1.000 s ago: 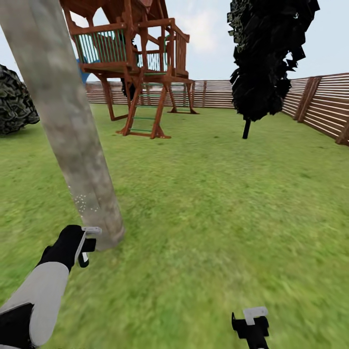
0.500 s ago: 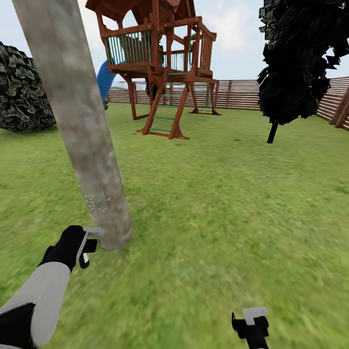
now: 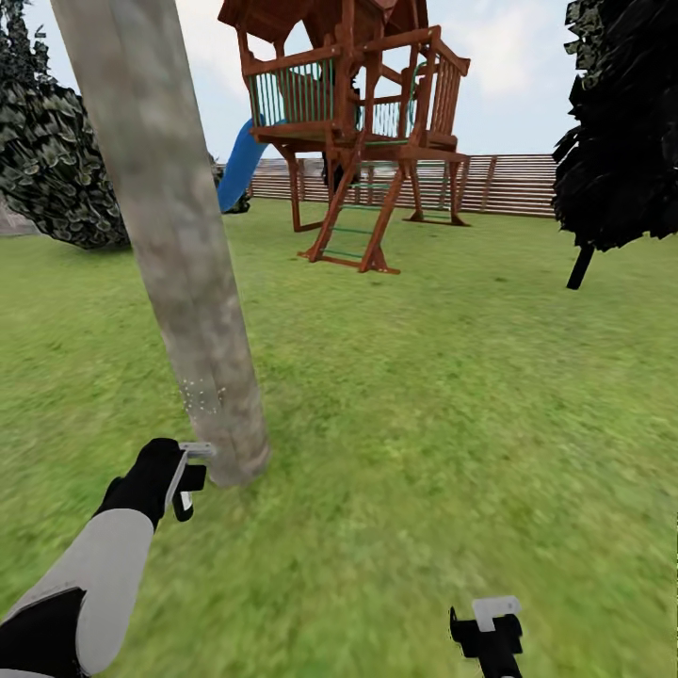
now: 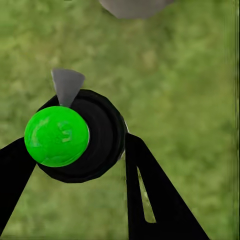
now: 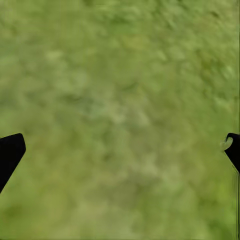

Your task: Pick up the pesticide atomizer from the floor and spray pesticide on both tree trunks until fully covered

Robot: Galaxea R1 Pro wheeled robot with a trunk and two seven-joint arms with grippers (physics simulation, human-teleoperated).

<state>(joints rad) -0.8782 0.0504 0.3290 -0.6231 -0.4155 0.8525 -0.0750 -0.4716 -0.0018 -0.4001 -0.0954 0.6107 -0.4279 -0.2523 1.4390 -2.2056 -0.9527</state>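
Note:
A thick mottled grey-brown tree trunk (image 3: 184, 273) leans up from the grass (image 3: 424, 405) in the left half of the head view, with a patch of white specks (image 3: 201, 395) low on it. My left gripper (image 3: 182, 476) is close to the trunk's base, shut on the pesticide atomizer (image 4: 102, 137), a black round body with a bright green cap (image 4: 56, 136) and a grey nozzle (image 3: 198, 450) pointing at the trunk. At the lower edge of the head view my right gripper (image 3: 485, 626) hangs open over bare grass (image 5: 120, 115), its fingertips (image 5: 10, 152) far apart.
A red-brown wooden play tower (image 3: 363, 132) with a blue slide (image 3: 240, 169) stands ahead. A slatted wooden fence (image 3: 513, 184) runs behind it. A near-black thin-trunked tree (image 3: 621, 141) is at the right, and a dark bush (image 3: 56, 169) at the left.
The whole head view has swung, so the trunk, play tower and dark tree sit further right in it. The left gripper still holds the atomizer by the trunk's base.

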